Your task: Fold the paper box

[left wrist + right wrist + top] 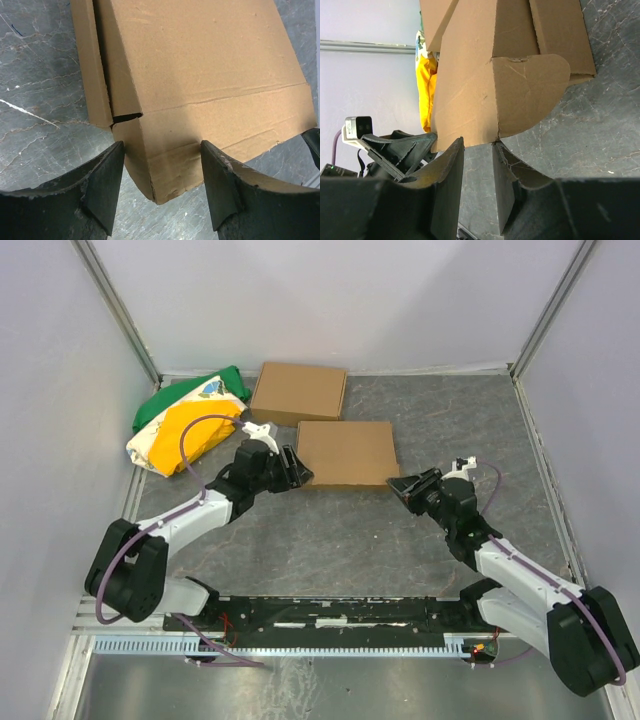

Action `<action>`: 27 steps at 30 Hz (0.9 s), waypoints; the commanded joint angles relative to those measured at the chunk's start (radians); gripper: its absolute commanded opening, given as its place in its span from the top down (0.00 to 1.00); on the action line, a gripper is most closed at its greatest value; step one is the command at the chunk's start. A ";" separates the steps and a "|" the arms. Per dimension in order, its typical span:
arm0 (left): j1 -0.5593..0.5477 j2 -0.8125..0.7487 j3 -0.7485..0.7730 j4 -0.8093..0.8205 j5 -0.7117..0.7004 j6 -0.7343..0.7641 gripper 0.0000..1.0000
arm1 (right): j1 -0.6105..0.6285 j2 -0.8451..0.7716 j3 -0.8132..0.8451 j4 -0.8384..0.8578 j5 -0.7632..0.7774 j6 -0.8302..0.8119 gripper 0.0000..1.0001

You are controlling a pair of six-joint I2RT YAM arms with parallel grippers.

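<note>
The paper box (345, 453), lying just beside the other box (298, 392), is judged light yet stiff and best pinched at a flap edge; the left gripper (162, 145) is seen open and the right gripper (476, 146) part shut at its corners.

Nothing legible anywhere: no lettering, label, brand or number. The paper box (345, 452) between the left end effector (293, 468) and right end effector (401, 483) is plain brown; the bag (185, 425) beyond the left one shows only an unreadable printed pattern.

Paper box (200, 65) = matt brown cardboard, creased; table (40, 90) smooth grey marbled; left tool (161, 145) scuffed matt blk plastic.
</note>
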 commanded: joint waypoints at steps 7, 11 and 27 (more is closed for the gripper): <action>-0.001 0.053 0.081 -0.097 0.041 0.069 0.33 | -0.003 0.030 0.033 0.008 -0.051 -0.031 0.63; -0.001 0.052 0.094 -0.142 0.029 0.090 0.34 | -0.003 0.042 0.036 -0.006 -0.066 -0.046 0.63; 0.001 0.067 0.113 -0.163 0.048 0.096 0.34 | -0.016 0.059 0.505 -0.740 0.110 -0.634 0.17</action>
